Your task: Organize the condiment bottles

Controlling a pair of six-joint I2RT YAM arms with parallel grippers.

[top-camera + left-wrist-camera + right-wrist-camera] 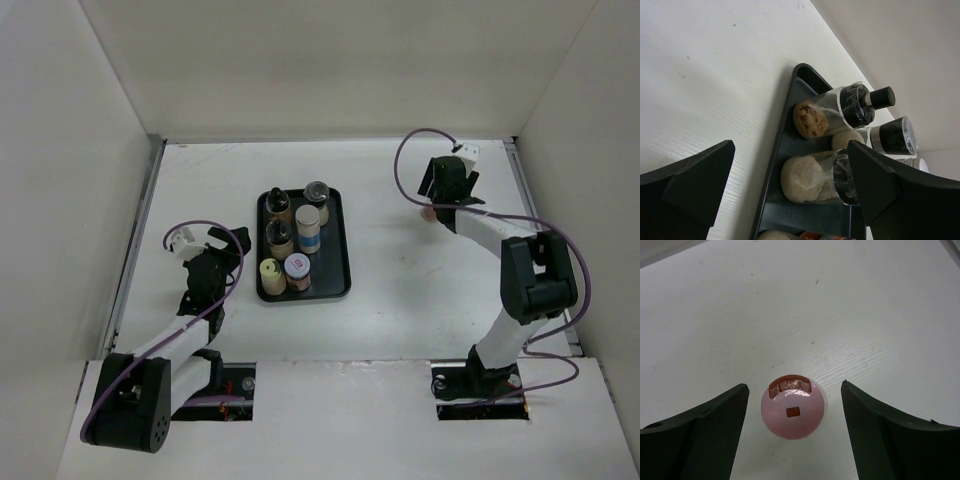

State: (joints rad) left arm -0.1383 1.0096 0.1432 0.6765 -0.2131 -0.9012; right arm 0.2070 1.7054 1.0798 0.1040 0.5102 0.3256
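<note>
Fingers (pixel 700 430) of the right hand (pixel 794 386) stand wide and empty, flanking the pink-capped spice jar (pixel 792 412) upright on the table (pixel 790 300), well apart from the black tray (pixel 345 250) holding six other jars (pixel 308 228); the pick-up seems in hand, and next calls for closing squarely on it.

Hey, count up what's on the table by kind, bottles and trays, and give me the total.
Black tray: 1
Condiment bottles: 7, six in the tray, the pink-capped bottle outside it
Total: 8
</note>
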